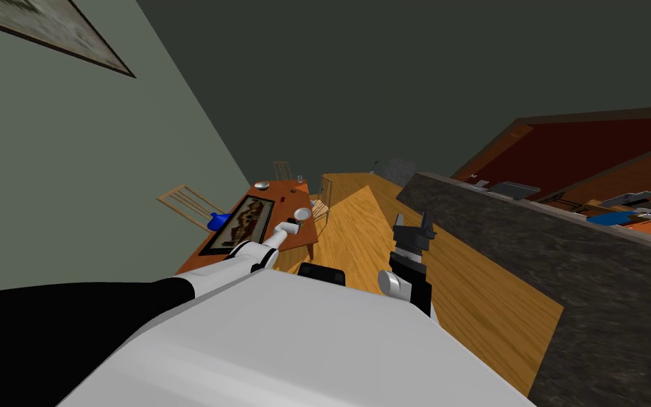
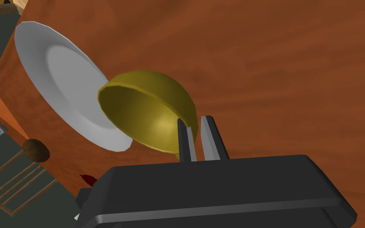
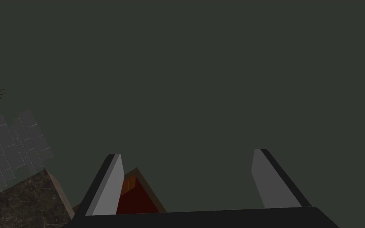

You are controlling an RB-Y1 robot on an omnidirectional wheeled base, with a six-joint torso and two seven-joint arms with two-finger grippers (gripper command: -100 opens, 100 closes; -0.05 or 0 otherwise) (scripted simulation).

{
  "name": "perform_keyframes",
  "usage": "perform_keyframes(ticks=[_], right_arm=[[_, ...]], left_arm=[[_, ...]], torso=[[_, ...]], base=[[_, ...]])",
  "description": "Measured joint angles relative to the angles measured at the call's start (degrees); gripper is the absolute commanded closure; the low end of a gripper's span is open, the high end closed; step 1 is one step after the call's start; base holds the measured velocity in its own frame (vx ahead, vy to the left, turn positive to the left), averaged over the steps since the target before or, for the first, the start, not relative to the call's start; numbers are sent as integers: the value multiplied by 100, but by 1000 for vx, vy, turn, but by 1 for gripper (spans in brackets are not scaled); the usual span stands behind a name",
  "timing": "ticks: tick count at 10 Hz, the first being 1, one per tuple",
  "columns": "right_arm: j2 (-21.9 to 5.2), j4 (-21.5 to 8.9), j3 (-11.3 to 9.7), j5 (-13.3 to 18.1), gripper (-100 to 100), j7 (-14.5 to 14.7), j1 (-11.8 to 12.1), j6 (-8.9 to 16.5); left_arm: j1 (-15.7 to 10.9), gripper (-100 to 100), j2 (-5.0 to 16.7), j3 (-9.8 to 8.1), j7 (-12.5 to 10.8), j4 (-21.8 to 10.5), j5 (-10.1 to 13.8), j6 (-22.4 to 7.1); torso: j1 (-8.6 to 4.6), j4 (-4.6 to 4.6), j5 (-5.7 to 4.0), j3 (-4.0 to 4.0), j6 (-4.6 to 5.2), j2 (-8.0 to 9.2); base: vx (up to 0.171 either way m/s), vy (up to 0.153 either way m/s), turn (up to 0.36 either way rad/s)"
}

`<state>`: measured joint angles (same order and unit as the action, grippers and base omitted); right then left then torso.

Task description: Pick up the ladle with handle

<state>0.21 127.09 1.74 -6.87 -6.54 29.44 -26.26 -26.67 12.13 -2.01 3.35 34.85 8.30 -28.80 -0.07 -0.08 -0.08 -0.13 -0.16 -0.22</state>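
Table [image 1: 283, 195]: red-brown, centre-left of head frame.
Plate [image 2: 59, 79]: white, just beside ladle.
Ladle [image 2: 146, 114]: gold bowl on table, its wall pinched by left gripper [image 2: 194, 120] (handle hidden; long axis untellable).
Right gripper [image 3: 186, 152]: spread, empty, well apart.

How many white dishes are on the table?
2. One plate lies by the gold ladle that the left gripper is shut on. The other dish sits at the far end of the table. My arm may hide more.
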Motion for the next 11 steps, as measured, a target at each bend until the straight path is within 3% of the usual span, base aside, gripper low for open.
perform_keyframes(ticks=[2, 5, 6, 9, 11], right_arm=[[0, 0, 1, 0, 0, 0, 2, 0], [0, 0, 0, 0, 0, 0, 1, 0], [0, 0, 0, 0, 0, 0, 0, 0], [0, 0, 0, 0, 0, 0, 1, 0], [0, 0, 0, 0, 0, 0, 1, 0]], left_arm=[[-31, 100, -77, 82, 54, 11, -10, -22], [154, 100, -226, 251, 145, 576, -69, -365], [32, 100, -260, 286, 193, 361, -50, -288], [135, 100, -408, 505, 408, 778, 6, -526], [34, 100, -595, 669, 505, 800, -48, -606]], torso=[[-6, -6, -7, -9, -12, -13], [-14, -6, -10, -11, -5, -18], [-12, -6, -9, -11, -4, -17], [-13, -2, -10, -9, -8, -17], [-15, -3, -7, -10, -5, -17]], base=[[36, -16, 232], [39, -6, 180], [31, -9, 233], [48, -15, 327], [44, -24, 297]])
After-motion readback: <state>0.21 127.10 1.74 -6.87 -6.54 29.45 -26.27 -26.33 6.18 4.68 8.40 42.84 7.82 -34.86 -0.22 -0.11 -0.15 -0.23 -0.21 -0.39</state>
